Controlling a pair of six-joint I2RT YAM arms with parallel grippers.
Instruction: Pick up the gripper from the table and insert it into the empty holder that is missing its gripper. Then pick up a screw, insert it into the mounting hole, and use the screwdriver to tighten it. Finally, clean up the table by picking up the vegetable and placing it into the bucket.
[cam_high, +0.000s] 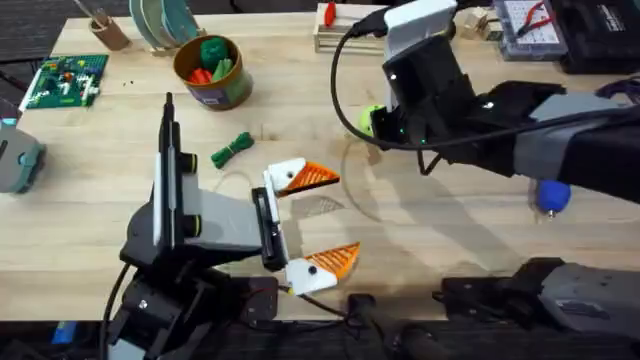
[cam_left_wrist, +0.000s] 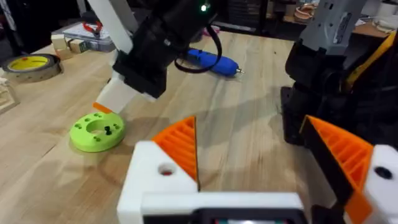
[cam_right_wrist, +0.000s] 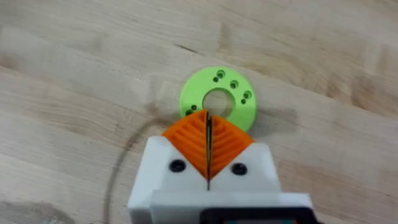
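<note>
Hovering over the green ring disc (cam_right_wrist: 218, 102) with jaws pressed together, the right gripper (cam_right_wrist: 208, 146) seems to be fetching a screw, left gripper (cam_high: 314, 217) jaws spread with both orange tips fitted; screwdriver (cam_left_wrist: 210, 61) lies untouched, vegetable (cam_high: 233, 149) in the bucket (cam_high: 210, 72).

Table (cam_right_wrist: 323, 37): pale wood, visible grain, matt. My right gripper (cam_right_wrist: 208, 144): white smooth plastic blocks, orange ribbed pads. Green disc (cam_right_wrist: 218, 99): matt plastic. Screwdriver (cam_left_wrist: 211, 61): glossy blue plastic. Bucket (cam_high: 212, 72): shiny metal-look rim, paper-like label.
</note>
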